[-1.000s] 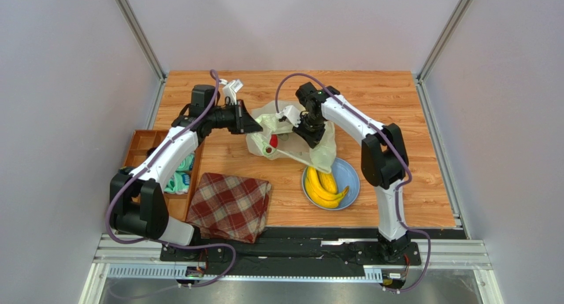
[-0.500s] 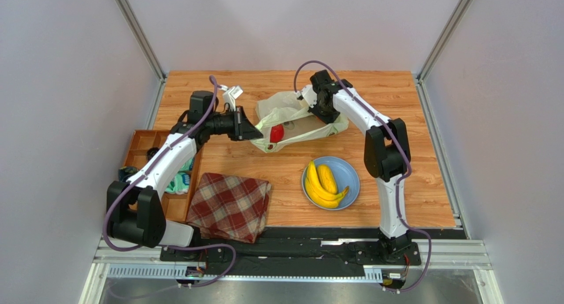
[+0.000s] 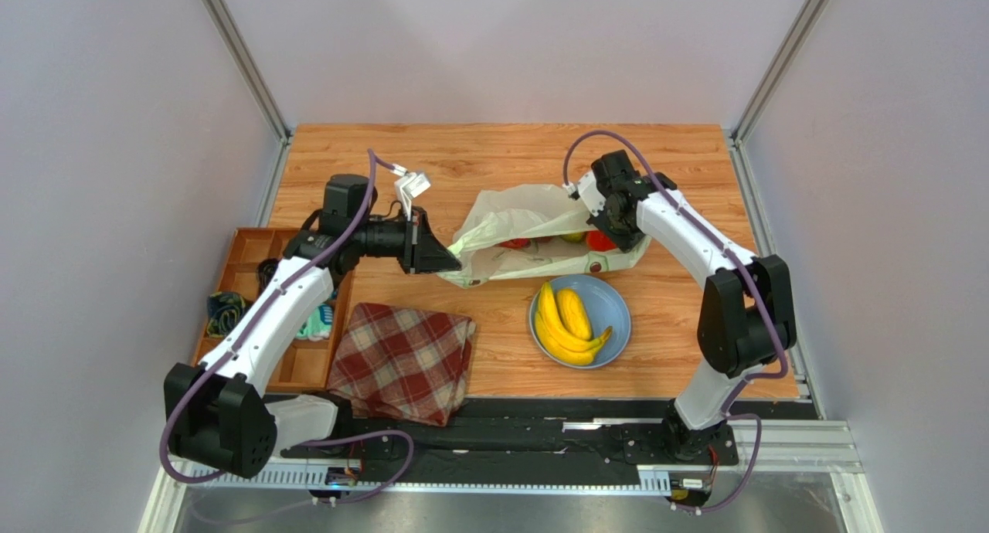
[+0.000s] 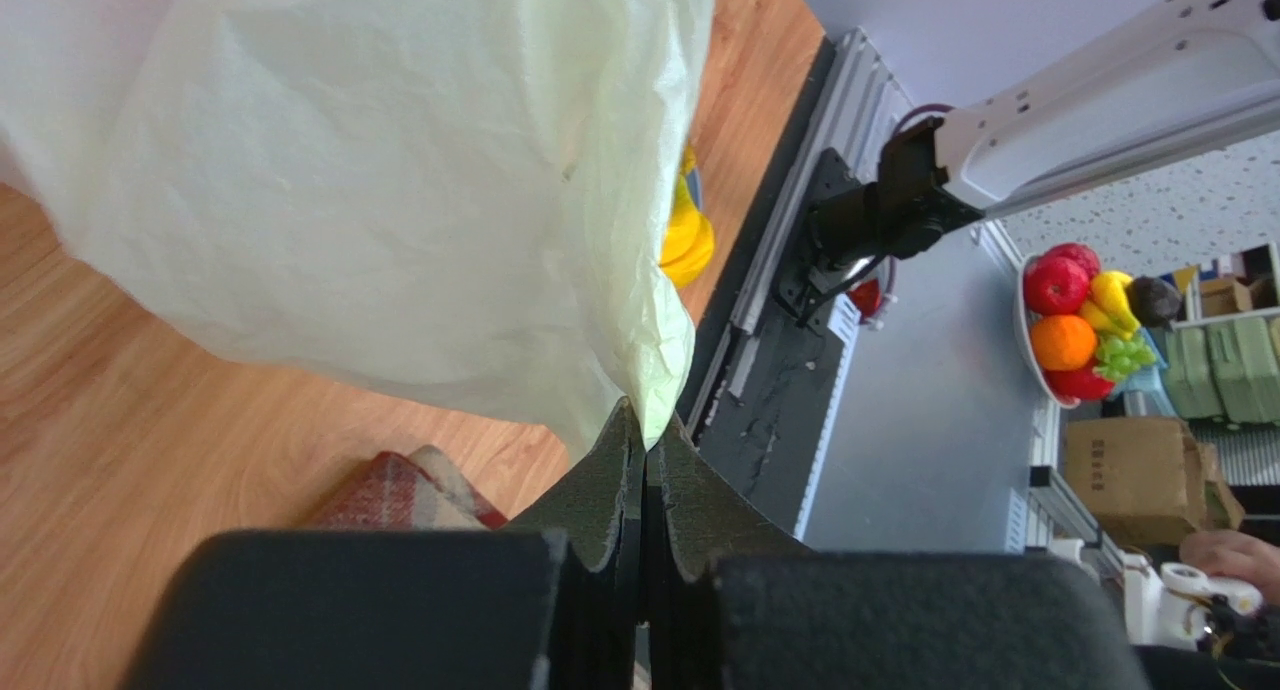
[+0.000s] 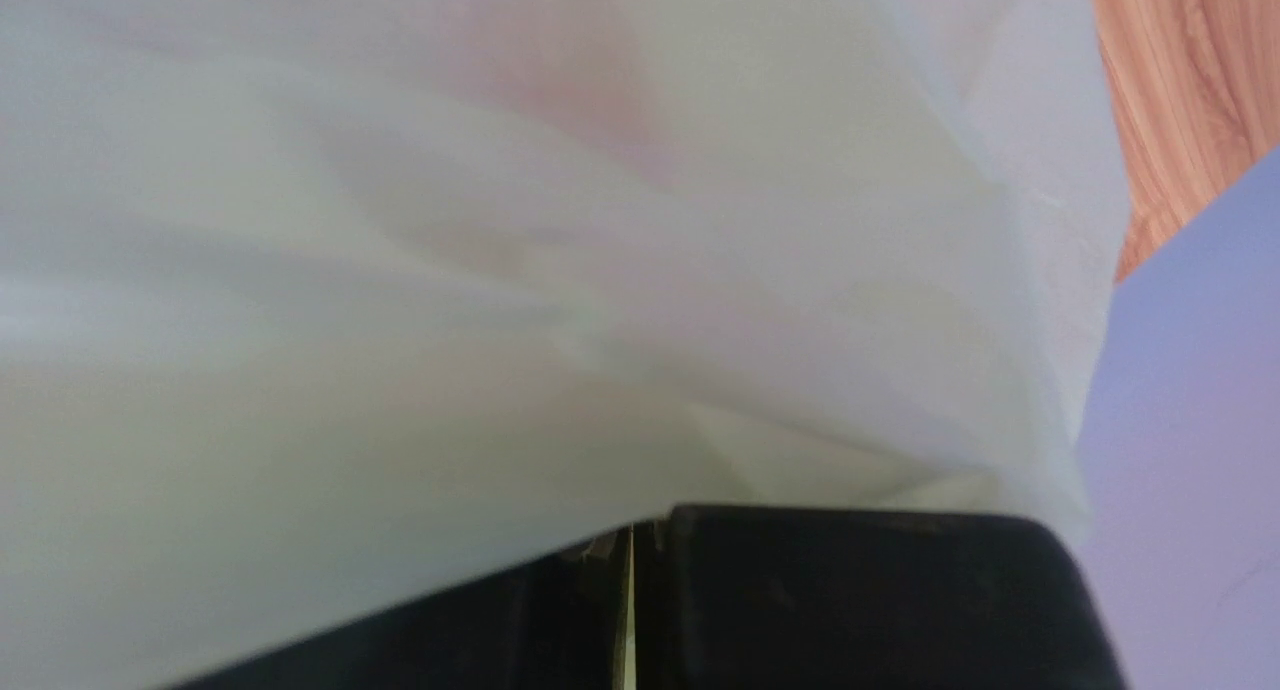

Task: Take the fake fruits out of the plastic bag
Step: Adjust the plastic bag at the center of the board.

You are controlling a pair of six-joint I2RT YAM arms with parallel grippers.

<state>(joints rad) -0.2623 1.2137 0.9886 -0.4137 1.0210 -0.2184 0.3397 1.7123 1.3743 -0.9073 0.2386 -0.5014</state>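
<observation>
A wooden tray (image 3: 258,280) with small compartments lies against the left edge of the tabletop (image 3: 464,151), and a red plaid cloth (image 3: 403,362) lies just right of it at the near edge. Beyond the cloth, the left hand (image 3: 453,258) points right. Its two fingers are pressed together on the left edge of the plastic bag (image 3: 517,218), and the left wrist view shows the thin film pinched between the pads. The bag is pulled out sideways between the two hands over the middle of the tabletop, towards the far side, with its pale yellow-green film crinkled and sagging. A second red fruit (image 3: 518,243) shows midway between the upper and lower edges of the bag, nearer the left hand. The blue plate (image 3: 615,301) sits nearer the front edge, just below the bag, and the banana bunch (image 3: 563,325) lies on its left half, outside the bag. At the right end of the bag, a green fruit (image 3: 572,236) and a red fruit (image 3: 599,241) lie side by side under the film. From above it cannot be determined whether these fruits are enclosed by the bag or only covered by it. The right hand (image 3: 594,204) is clamped on the right end of the bag. In the right wrist view its fingers are closed with a sliver of film between them, and the bag fills most of the rest of the frame.
</observation>
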